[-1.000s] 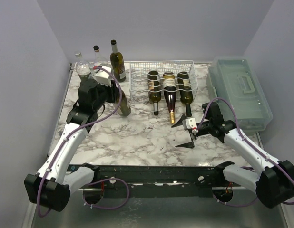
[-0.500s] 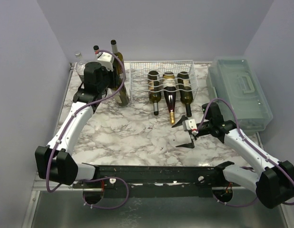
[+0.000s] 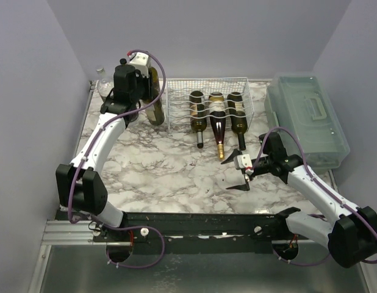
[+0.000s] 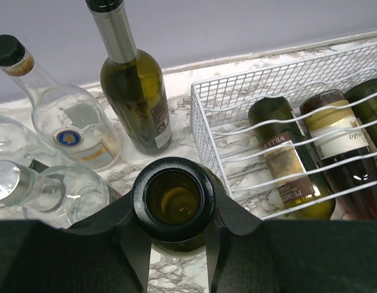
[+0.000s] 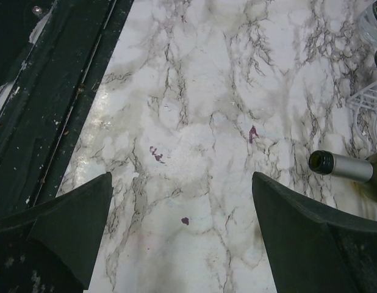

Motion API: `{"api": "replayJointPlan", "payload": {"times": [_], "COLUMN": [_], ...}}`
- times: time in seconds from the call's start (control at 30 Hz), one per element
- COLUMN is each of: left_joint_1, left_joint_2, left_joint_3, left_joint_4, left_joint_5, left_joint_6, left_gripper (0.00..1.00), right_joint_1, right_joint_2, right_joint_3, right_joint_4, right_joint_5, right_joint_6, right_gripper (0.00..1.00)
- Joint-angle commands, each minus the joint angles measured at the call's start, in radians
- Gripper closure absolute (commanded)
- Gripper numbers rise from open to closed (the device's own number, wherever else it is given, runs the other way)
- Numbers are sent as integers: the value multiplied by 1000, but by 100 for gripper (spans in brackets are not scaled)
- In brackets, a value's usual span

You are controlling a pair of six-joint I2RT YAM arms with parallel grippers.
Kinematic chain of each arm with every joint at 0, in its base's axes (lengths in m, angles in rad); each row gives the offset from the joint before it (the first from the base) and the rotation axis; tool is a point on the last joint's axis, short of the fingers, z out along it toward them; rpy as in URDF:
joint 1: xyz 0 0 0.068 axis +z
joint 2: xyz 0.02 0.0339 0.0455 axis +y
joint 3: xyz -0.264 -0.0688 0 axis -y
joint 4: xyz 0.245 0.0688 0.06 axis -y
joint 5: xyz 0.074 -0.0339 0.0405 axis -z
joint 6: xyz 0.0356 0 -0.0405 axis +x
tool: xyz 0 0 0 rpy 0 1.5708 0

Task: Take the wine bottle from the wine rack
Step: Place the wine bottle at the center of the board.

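The white wire wine rack (image 3: 176,97) stands at the back of the marble table with three dark bottles (image 3: 217,119) lying in its cradles. Just left of it, an olive-green wine bottle (image 3: 155,111) stands upright. My left gripper (image 3: 146,76) is shut on its neck from the side. In the left wrist view the bottle's open mouth (image 4: 174,170) sits between my black fingers (image 4: 124,235), left gripper (image 4: 175,210), with the rack (image 4: 204,131) to the right. I cannot tell whether its base touches the table. My right gripper (image 3: 243,176) hangs open over bare marble, right gripper (image 5: 181,183).
A dark green bottle (image 4: 136,97) and clear glass bottles (image 4: 69,131) stand close behind and left of the held one. A translucent lidded box (image 3: 307,119) sits at the right edge. One racked bottle's neck (image 5: 341,166) juts toward my right gripper. Walls close in on three sides.
My left arm has carried the bottle from the middle-left of the table back toward the far left corner, beside the rack, and stood it upright. The right arm has not moved.
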Motion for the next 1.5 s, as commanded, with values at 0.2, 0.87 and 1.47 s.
{"api": "replayJointPlan", "payload": {"times": [0.2, 0.87, 1.47], "left_joint_1": [28, 59, 74], "left_joint_2": [109, 282, 337], "left_joint_3": [171, 318, 400], "left_joint_4": [82, 47, -11], "left_joint_5": [-52, -53, -78], "left_joint_6": [50, 33, -12], "left_gripper": [100, 100, 50], "right_joint_1": [-4, -5, -4], "right_joint_2": [16, 46, 56], "right_joint_3": [26, 33, 32], "right_joint_4": [-42, -70, -72], "right_joint_5": [22, 37, 48], "right_joint_6": [-42, -78, -83], "right_gripper": [1, 1, 1]}}
